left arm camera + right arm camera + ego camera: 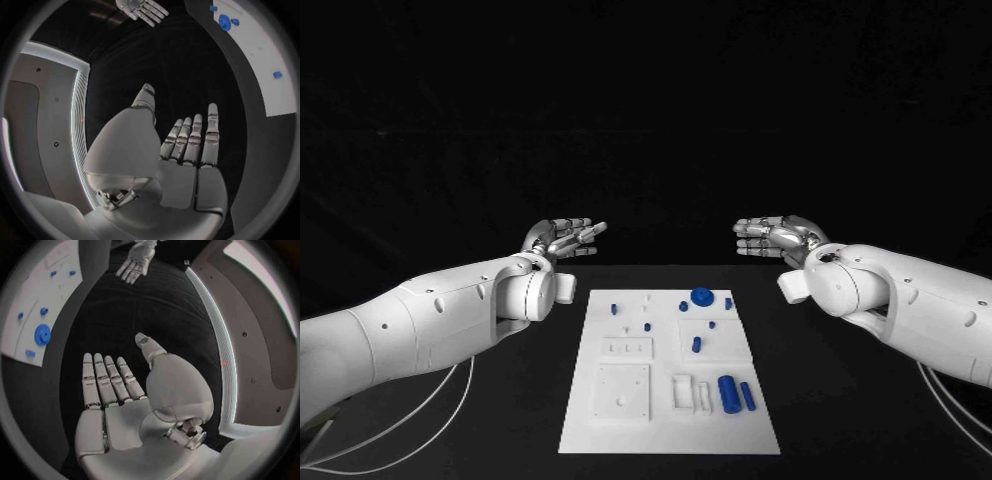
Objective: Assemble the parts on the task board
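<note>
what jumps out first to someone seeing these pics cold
The white task board lies in the middle of the black table, dotted with small blue parts; the biggest are a round disc at its far edge and a cylinder near its front. Beyond the board, the left hand and right hand hover open, holding nothing.

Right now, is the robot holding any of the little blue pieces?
No. The left hand and right hand hold nothing, fingers spread, beyond the task board where the blue parts lie.
</note>
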`<state>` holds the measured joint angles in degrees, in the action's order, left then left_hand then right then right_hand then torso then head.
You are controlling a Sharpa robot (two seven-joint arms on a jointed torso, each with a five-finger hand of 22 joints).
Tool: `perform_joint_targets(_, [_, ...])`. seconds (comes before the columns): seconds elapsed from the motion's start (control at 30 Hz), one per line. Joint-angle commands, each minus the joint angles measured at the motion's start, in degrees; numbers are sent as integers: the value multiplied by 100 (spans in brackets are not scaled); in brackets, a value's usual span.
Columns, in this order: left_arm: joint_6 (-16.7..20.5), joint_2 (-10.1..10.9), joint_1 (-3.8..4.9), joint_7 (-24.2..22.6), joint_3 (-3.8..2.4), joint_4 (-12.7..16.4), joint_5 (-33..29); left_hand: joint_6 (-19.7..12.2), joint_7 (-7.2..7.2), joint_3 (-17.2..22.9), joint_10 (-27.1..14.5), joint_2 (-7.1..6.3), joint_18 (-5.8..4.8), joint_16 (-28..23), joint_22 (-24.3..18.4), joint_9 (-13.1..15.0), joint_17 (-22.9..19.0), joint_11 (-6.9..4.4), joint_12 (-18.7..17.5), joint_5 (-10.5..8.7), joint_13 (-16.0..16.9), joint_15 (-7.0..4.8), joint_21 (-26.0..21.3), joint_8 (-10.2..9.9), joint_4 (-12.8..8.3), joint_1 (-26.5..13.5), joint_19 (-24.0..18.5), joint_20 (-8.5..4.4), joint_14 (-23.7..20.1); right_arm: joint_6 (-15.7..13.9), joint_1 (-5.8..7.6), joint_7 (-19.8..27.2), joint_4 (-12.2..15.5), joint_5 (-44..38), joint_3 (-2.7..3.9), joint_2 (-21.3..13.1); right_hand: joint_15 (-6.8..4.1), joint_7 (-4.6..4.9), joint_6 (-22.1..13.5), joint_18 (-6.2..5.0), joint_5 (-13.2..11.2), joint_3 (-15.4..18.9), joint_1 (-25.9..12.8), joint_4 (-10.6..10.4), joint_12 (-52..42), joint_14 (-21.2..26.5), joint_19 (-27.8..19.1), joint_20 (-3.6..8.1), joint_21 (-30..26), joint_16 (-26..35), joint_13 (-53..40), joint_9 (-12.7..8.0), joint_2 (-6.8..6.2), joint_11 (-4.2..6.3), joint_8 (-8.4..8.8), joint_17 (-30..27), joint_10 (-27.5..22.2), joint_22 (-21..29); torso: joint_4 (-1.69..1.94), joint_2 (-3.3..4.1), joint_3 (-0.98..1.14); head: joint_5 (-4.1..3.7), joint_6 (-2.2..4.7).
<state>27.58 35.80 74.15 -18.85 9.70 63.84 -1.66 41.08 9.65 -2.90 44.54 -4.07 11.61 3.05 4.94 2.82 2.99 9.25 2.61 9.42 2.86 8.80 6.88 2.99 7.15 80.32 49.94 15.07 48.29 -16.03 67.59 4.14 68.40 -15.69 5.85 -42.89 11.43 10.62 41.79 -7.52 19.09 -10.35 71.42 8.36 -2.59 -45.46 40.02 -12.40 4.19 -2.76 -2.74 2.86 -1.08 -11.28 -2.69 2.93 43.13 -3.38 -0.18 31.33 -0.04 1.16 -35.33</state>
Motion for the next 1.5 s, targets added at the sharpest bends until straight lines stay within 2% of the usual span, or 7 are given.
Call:
perform_joint_targets(0.03, [-124, 36, -6, -247, -2, 88, 25, 688, 28, -52, 982, 272, -146, 51, 33, 35, 39, 13, 48, 37, 45, 17, 178, 44, -494, -151, 298, -249, 845, 57, 2, 46, -46, -2294, 4, 8, -242, -150, 1683, 96, 179, -347, 155, 250, -67, -1542, 1152, 266, 250, -91, -54, 76, -107, 223, -92, 66, 1617, -73, 4, 1, -21, 15, -46])
perform_joint_targets(0.1, [-124, 78, -9, -280, -2, 146, 74, 1041, -20, -105, 1340, 393, -383, 37, 44, 48, 44, -22, 72, 47, 49, -16, 289, 37, -711, -177, 461, -489, 1088, 32, 2, 71, -70, -2698, 4, 23, -328, -186, 1797, 97, 195, -455, 129, 288, -68, -1787, 1333, 347, 320, -99, -56, 83, -130, 275, -95, 74, 1753, -79, 9, 8, -27, 19, -43])
perform_joint_targets(0.33, [-395, 360, -9, -196, -2, 547, 307, 1836, -184, -25, 2107, 666, -632, 73, 210, 76, 120, -244, 67, 88, 44, -305, 747, 63, -1116, 75, 1009, -983, 2140, 140, 2, 70, -253, -4512, 5, 187, -1224, -405, 2343, -124, 88, -590, 122, 438, -66, -4135, 3661, 1271, 1690, -1367, -55, 96, -222, 683, -109, 767, 2473, -625, 54, 65, -38, -28, -23])
perform_joint_targets(0.5, [-860, 624, 23, -155, -24, 970, 493, 1780, -160, 17, 2110, 767, -742, 73, 439, 79, 162, -259, 71, 86, 44, -417, 1140, 70, -1373, 84, 980, -1159, 2438, 304, 2, -156, -347, -5706, 6, 339, -1276, -370, 2200, -98, -92, -380, -26, 453, -69, -4047, 4112, 1446, 2282, -3015, -57, 84, -268, 638, -87, 1837, 2289, -1013, 164, 175, -65, -126, 7])
perform_joint_targets(0.7, [-1050, 865, 106, -158, -42, 1396, 612, 1751, -145, -75, 2025, 742, -726, 54, 506, 76, 134, -222, 70, 71, 45, -360, 1260, 63, -1540, -51, 782, -1092, 2305, 395, 3, -500, -325, -6827, 8, 490, -1272, -372, 2193, -127, 5, -575, -137, 641, -59, -3827, 4240, 1494, 3046, -4347, -55, 84, -310, 651, -81, 2704, 2303, -1721, 325, 322, -83, -236, 58])
perform_joint_targets(1.2, [-1070, 1133, 298, -110, -50, 1835, 642, 1714, -129, -197, 2011, 734, -718, 60, 512, 76, 149, -215, 71, 62, 46, -360, 1336, 63, -1608, -172, 753, -1079, 2336, 466, 4, -979, -414, -8084, 9, 813, -1214, -366, 2137, -161, -328, -1149, -102, 624, -73, -3735, 4030, 1442, 3697, -4909, -62, 86, -564, 645, -86, 2589, 2312, -2909, 603, 637, -109, -388, 206])
perform_joint_targets(1.5, [-1099, 1182, 376, -51, -54, 2003, 659, 1707, -126, -230, 2003, 727, -725, 58, 499, 77, 152, -210, 71, 55, 47, -356, 1338, 65, -1599, -198, 748, -1075, 2335, 739, 3, -1103, -423, -8343, 8, 867, -1212, -355, 2096, -221, -336, -1132, -31, 514, -69, -3717, 4027, 1428, 3687, -5052, -60, 88, -652, 640, -87, 2475, 2302, -3235, 685, 761, -128, -467, 254])
